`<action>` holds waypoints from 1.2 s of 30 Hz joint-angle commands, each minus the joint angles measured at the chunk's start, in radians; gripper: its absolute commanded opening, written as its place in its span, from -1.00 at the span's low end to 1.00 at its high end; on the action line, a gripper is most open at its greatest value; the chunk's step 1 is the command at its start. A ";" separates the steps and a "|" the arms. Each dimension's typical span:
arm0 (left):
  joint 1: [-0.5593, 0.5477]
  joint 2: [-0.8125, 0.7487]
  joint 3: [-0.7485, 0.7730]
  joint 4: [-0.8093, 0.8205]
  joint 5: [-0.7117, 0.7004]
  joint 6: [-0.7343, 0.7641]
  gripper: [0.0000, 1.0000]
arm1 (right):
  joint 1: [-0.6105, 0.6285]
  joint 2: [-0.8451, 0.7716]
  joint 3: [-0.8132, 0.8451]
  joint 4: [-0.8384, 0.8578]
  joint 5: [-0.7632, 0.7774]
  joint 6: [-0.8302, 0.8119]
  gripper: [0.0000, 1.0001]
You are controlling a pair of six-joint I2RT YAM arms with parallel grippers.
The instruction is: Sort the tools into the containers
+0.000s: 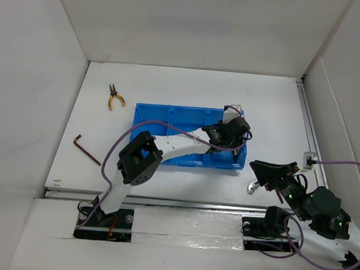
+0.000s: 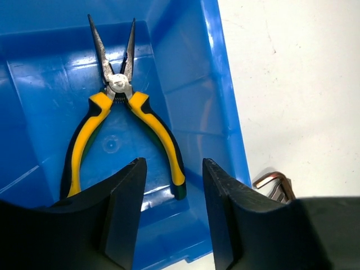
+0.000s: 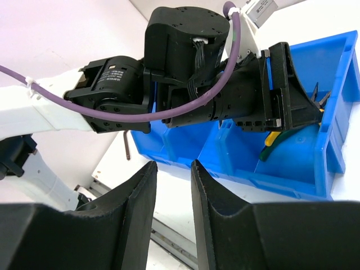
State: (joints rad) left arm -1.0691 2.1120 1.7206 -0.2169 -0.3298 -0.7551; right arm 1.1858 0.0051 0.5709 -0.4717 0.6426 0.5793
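The yellow-handled pliers (image 2: 119,85) lie flat in the right-hand compartment of the blue tray (image 2: 225,112), nose parted. Just above them hangs the left gripper (image 2: 171,169), its fingers spread and pinching nothing. The right gripper (image 3: 171,169) sits nearer and to the right of the tray, jaws slightly apart with nothing seen between them. A second pair of pliers (image 1: 113,97) and a hex key (image 1: 86,148) lie on the table (image 1: 189,89) left of the tray.
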 commanded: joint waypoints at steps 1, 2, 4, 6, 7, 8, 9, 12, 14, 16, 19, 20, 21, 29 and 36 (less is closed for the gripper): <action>0.005 -0.033 0.063 -0.031 -0.018 0.031 -0.16 | 0.005 -0.185 -0.002 0.015 0.000 -0.015 -0.28; 0.005 -0.046 0.068 -0.038 -0.018 0.037 -0.14 | 0.005 -0.185 -0.002 0.015 0.000 -0.016 -0.27; 0.005 -0.075 0.077 -0.053 -0.012 0.062 -0.08 | 0.005 -0.185 -0.002 0.021 -0.004 -0.022 -0.27; 0.005 -0.130 0.089 -0.087 -0.020 0.075 -0.07 | 0.005 -0.182 -0.002 0.021 -0.001 -0.024 -0.27; 0.005 -0.150 0.092 -0.093 -0.023 0.089 -0.07 | 0.005 -0.182 -0.002 0.022 -0.003 -0.024 -0.28; 0.005 -0.190 0.096 -0.102 -0.017 0.115 -0.07 | 0.005 -0.185 -0.002 0.022 -0.006 -0.021 -0.28; 0.005 -0.214 0.099 -0.104 -0.012 0.135 -0.07 | 0.005 -0.183 -0.002 0.022 -0.009 -0.022 -0.28; 0.005 -0.291 0.128 -0.147 -0.041 0.174 0.12 | 0.005 -0.186 0.000 0.024 -0.020 -0.024 -0.28; 0.005 -0.334 0.175 -0.206 -0.098 0.192 0.24 | 0.005 -0.188 0.003 0.025 -0.024 -0.024 -0.27; 0.014 -0.362 0.214 -0.246 -0.171 0.223 0.41 | 0.005 -0.195 0.000 0.034 -0.031 -0.035 -0.28; 0.060 -0.415 0.275 -0.302 -0.161 0.290 0.46 | 0.005 -0.192 -0.012 0.047 -0.038 -0.053 -0.27; 0.083 -0.441 0.302 -0.317 -0.163 0.298 0.46 | 0.005 -0.189 -0.014 0.050 -0.029 -0.061 -0.27; 0.143 -0.454 0.313 -0.352 -0.167 0.296 0.46 | 0.005 -0.185 -0.013 0.044 -0.015 -0.065 -0.28; 0.769 -0.573 0.182 -0.354 0.118 0.212 0.30 | 0.005 -0.185 -0.014 0.050 -0.020 -0.068 -0.28; 0.991 -0.500 0.065 -0.305 0.134 0.273 0.33 | 0.014 -0.182 -0.019 0.059 -0.058 -0.075 -0.28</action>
State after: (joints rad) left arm -0.0887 1.5936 1.7973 -0.5442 -0.2359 -0.5190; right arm 1.1885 0.0051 0.5568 -0.4606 0.6125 0.5297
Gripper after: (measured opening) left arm 0.650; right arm 0.361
